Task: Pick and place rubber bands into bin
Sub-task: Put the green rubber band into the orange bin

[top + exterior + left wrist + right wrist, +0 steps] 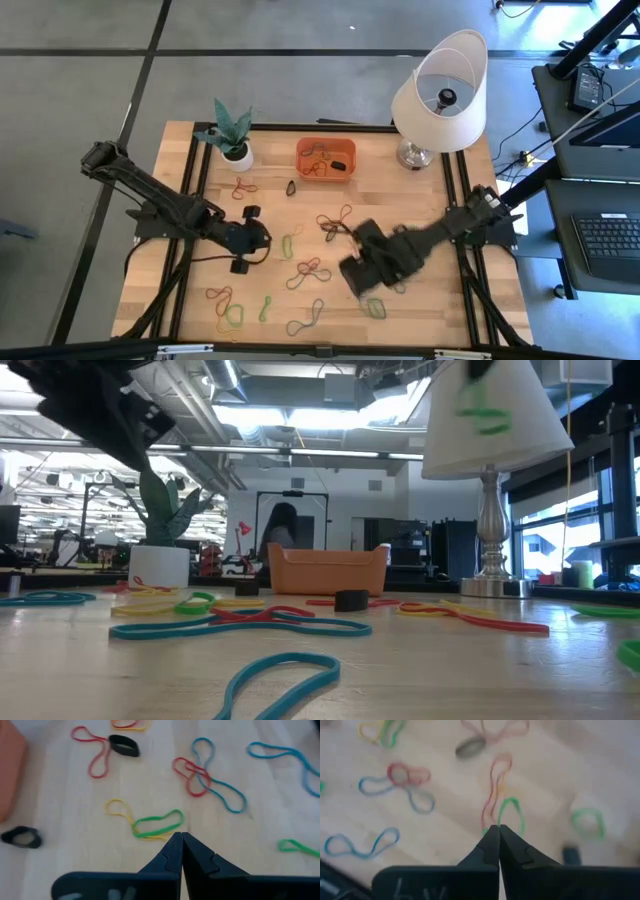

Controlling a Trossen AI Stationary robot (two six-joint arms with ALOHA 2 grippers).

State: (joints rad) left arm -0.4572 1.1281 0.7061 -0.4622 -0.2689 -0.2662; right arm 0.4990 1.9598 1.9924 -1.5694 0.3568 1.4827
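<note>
Many rubber bands, red, orange, green, yellow and blue, lie scattered on the wooden table (440, 300). The orange bin (325, 160) stands at the far middle and holds a few bands; it also shows in the low view (325, 570). My left gripper (266, 238) is shut and empty; its tips (180, 837) stand just short of a green band (157, 825) lying with a yellow one. My right gripper (352, 280) is shut on a green rubber band (512, 812), which shows high above the table in the low view (485, 410). My right gripper pinches the green band at one end of its loop (486, 831) between its two fingertips. The fingers point down at the table. The loop hangs below them, lifted clear of the table.
A white plant pot (237, 155) stands at the far left and a lamp (440, 95) at the far right. Black bands (291, 187) lie near the bin. More bands lie toward the near edge (305, 318). A person (280, 535) shows beyond the table.
</note>
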